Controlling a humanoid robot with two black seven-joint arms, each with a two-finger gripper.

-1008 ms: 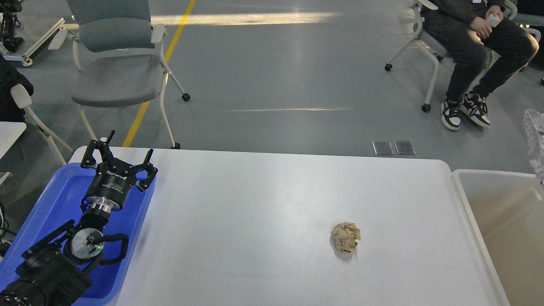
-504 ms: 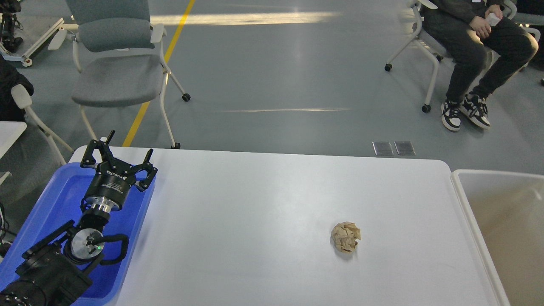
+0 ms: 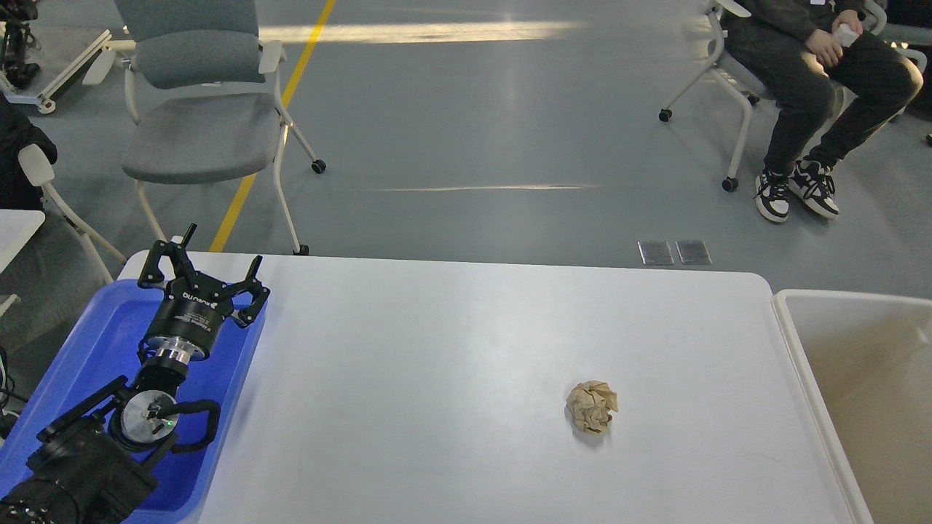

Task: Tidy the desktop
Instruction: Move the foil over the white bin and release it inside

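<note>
The white desktop fills the middle of the head view. A crumpled tan paper ball lies on it, right of centre, near the front. My left gripper is open and empty, its fingers spread, above the far right corner of the blue tray at the desktop's left end. It is far to the left of the paper ball. My right arm and gripper are out of view.
A cream-white bin stands against the desktop's right edge. Beyond the table, a grey chair stands on the floor at the left and a seated person is at the far right.
A crinkled clear plastic thing at the right edge one second ago is gone from view. My left arm and the paper ball have not moved.
</note>
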